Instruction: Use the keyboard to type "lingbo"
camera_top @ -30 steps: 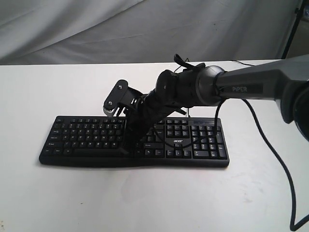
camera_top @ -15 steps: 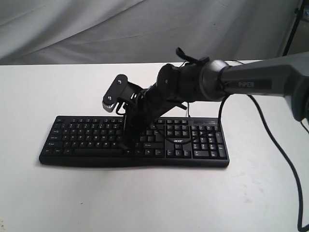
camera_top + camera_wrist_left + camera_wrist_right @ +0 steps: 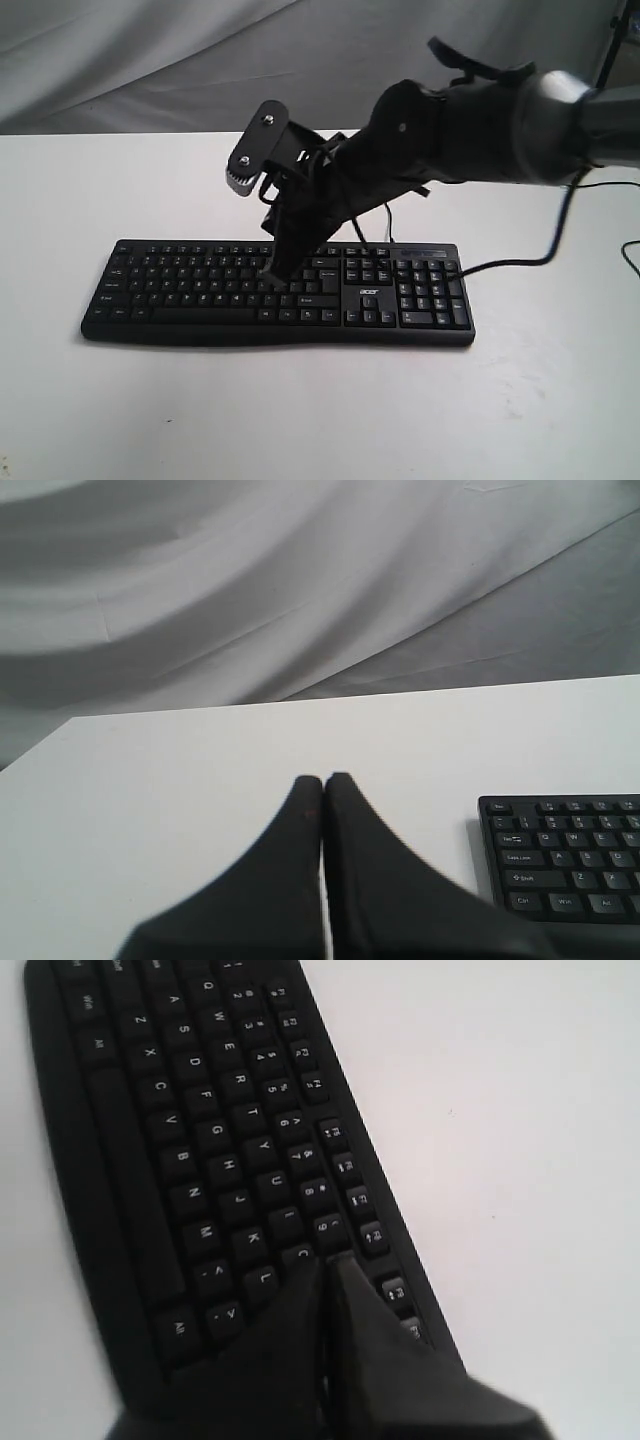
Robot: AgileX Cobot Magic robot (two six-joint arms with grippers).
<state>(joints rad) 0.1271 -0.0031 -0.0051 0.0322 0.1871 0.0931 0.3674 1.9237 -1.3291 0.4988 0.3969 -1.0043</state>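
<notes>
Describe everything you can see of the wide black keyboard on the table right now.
The wide black plastic-looking keyboard lies flat on the white table, long edge facing the exterior camera. It has white key legends, a number pad at the right end in that view, and a small white acer logo. The right gripper, fingers shut together, points down at its upper letter rows near O; it is raised clear of the keys.

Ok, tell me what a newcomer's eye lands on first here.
The bulky black right arm dominates, slanting in from the right with the right gripper shut and its tip raised above the letter keys of the black acer keyboard. The keyboard lies stark against the white table. The left gripper, also shut, is off beyond the keyboard's Shift-and-Ctrl end.
</notes>
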